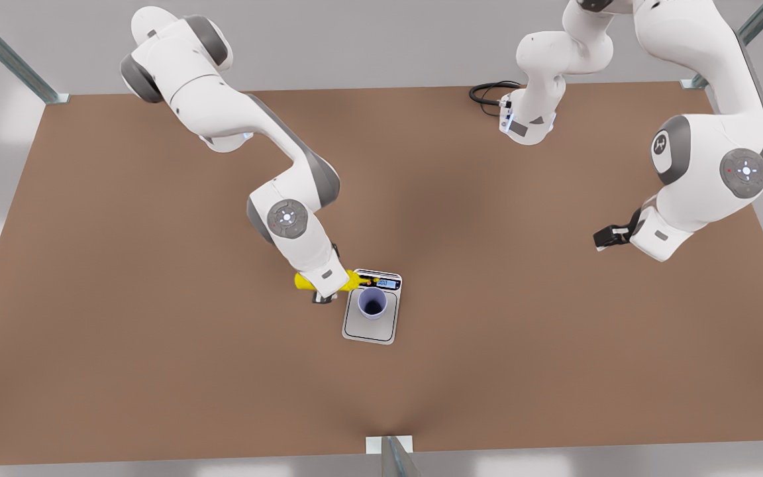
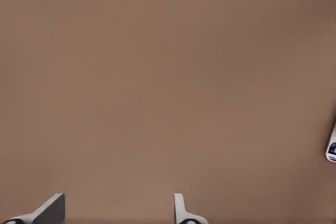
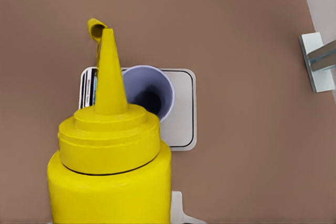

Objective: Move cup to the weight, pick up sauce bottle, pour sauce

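The yellow sauce bottle [image 1: 303,281] lies tipped on its side in my right gripper [image 1: 324,293], which is shut on its body, on the front view's left. Its pointed nozzle [image 3: 109,72] reaches over the display end of the weight [image 1: 369,326], just beside the rim of the cup [image 1: 373,303]. The lavender cup [image 3: 152,94] stands upright on the weight's steel plate [image 3: 181,121]. One right finger [image 3: 178,209] shows beside the bottle [image 3: 110,174]. My left gripper [image 1: 605,237] waits open, off to the front view's right; its fingers [image 2: 52,208] frame bare table.
A sliver of the weight [image 2: 332,149] shows in the left wrist view. A black cable [image 1: 487,93] lies by the far arm base. A metal bracket [image 1: 388,449] stands at the table's near edge, and brown tabletop [image 1: 156,364] spreads around the weight.
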Motion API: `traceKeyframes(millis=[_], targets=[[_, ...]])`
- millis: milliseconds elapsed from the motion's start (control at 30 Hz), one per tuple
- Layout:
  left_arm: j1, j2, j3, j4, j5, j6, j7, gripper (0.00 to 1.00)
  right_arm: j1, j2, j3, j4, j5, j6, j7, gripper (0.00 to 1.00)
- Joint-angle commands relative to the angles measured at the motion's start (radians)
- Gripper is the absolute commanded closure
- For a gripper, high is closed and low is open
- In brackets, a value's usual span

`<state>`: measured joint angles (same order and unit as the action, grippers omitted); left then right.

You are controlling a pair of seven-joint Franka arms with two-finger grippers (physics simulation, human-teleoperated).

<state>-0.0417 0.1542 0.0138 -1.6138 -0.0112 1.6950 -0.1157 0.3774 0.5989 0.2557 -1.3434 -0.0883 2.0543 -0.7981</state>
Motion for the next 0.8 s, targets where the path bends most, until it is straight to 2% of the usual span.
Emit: traceKeyframes(millis=[0, 200, 267, 333, 400, 467, 600, 767], targets=[[0.000, 0.001, 0.000, 0.000, -0.010, 0.000, 0.001, 0.00, 0.000, 0.002, -0.001, 0.001, 0.030, -0.014, -0.015, 0.55], [0.000, 0.022, 0.003, 0.002, -0.016, 0.002, 0.001, 0.00, 0.011, 0.036, -0.021, 0.017, 0.033, -0.005, -0.013, 0.55], [0.002, 0.024, 0.005, 0.002, -0.018, 0.000, -0.001, 0.00, -0.028, 0.027, -0.018, 0.046, 0.099, -0.052, -0.023, 0.55], [0.002, 0.024, 0.005, 0.002, -0.018, -0.003, -0.001, 0.00, -0.045, 0.027, -0.015, 0.087, 0.150, -0.095, -0.026, 0.55], [0.002, 0.024, 0.005, 0.002, -0.018, -0.005, -0.001, 0.00, -0.020, 0.073, -0.022, 0.214, 0.150, -0.154, -0.020, 0.55], [0.000, 0.024, 0.005, 0.002, -0.016, -0.005, -0.001, 0.00, 0.061, 0.124, -0.105, 0.291, 0.153, -0.166, -0.016, 0.55], [0.000, 0.024, 0.005, 0.002, -0.016, -0.011, -0.001, 0.00, 0.112, 0.144, -0.141, 0.294, 0.151, -0.163, 0.000, 0.55], [-0.003, 0.024, 0.003, 0.002, -0.016, -0.014, -0.002, 0.00, 0.090, 0.142, -0.136, 0.294, 0.168, -0.186, -0.001, 0.55]])
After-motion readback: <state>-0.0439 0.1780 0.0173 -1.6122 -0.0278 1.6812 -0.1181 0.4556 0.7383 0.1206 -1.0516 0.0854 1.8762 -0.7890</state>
